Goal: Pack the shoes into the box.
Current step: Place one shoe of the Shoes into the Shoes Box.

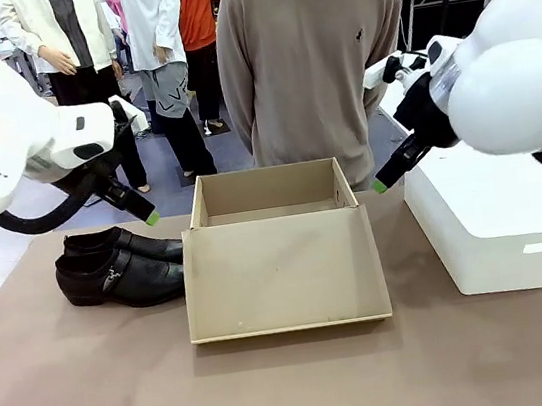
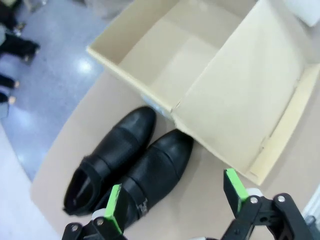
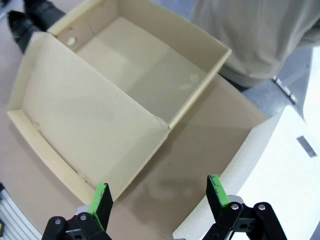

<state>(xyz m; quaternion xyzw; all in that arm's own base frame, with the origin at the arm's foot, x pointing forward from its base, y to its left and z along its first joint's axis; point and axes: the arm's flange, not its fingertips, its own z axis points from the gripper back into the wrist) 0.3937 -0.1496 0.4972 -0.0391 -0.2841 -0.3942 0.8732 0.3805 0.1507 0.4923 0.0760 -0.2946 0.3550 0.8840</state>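
A pair of glossy black shoes [image 1: 118, 265] lies side by side on the brown table, left of the box, toes pointing at it; the left wrist view has the shoes [image 2: 132, 162] just below the camera. The cardboard box [image 1: 270, 195] stands open in the middle, its lid flap [image 1: 283, 272] folded flat toward me, nothing inside. My left gripper [image 1: 150, 218] hangs open above the shoes, its fingers [image 2: 114, 208] spread wide. My right gripper [image 1: 380, 186] hovers open off the box's right corner, over bare table [image 3: 190, 175].
A large white block [image 1: 501, 221] sits on the table's right side, close under my right arm. A person in a beige sweater [image 1: 315, 45] stands at the far edge behind the box. Mannequins stand farther back.
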